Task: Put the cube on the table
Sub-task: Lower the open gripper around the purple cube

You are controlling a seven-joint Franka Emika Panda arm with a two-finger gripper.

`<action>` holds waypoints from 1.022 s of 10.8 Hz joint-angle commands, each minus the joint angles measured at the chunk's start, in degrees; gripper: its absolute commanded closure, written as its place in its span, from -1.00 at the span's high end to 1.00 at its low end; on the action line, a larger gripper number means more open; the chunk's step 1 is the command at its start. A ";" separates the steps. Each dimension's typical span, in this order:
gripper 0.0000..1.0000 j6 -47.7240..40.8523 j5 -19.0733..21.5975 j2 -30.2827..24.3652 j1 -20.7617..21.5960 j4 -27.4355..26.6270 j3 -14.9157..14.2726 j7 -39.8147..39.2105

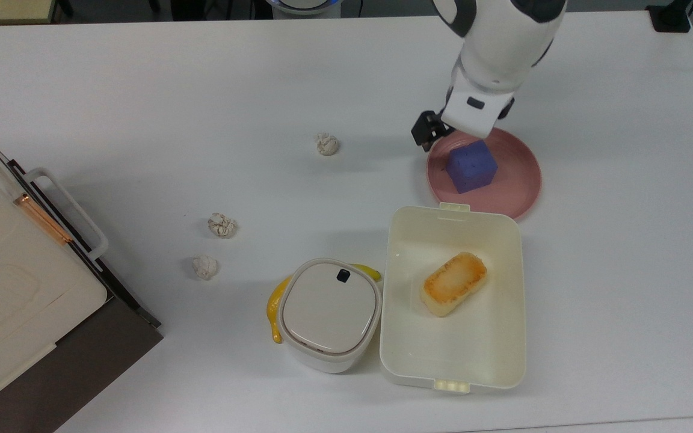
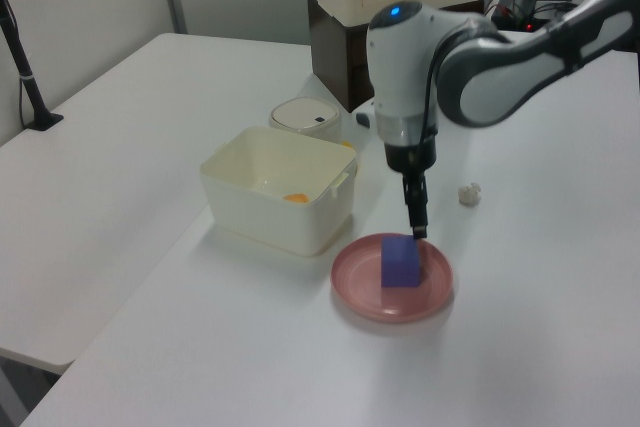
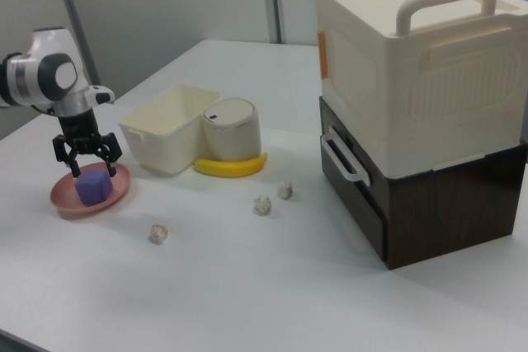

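The purple-blue cube (image 1: 471, 166) sits on a round pink plate (image 1: 518, 180) on the white table (image 1: 142, 90), toward the top view's right. My gripper (image 3: 91, 168) hangs open just above the cube (image 3: 93, 188), one finger to each side of its top and apart from it. In the top view the white hand covers the cube's far edge, and one dark fingertip (image 1: 423, 135) shows at the plate's left rim. The left view has a finger (image 2: 417, 219) reaching down to the cube's (image 2: 400, 263) top corner.
An open cream box (image 1: 394, 337) holding a golden-brown bread piece (image 1: 454, 291) lies just below the plate. A round lidded container (image 1: 329, 313) and a banana (image 1: 274, 313) sit beside it. Three crumpled paper balls (image 1: 326, 144) (image 1: 222, 225) (image 1: 205, 266) lie mid-table. Stacked bins (image 1: 21, 288) stand at the top view's left.
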 commanded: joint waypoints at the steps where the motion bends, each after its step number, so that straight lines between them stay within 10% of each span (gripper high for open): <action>1: 1.00 3.65 0.15 4.36 2.07 2.00 -0.04 3.85; 11: 1.00 4.88 0.06 7.62 2.69 4.55 2.95 6.49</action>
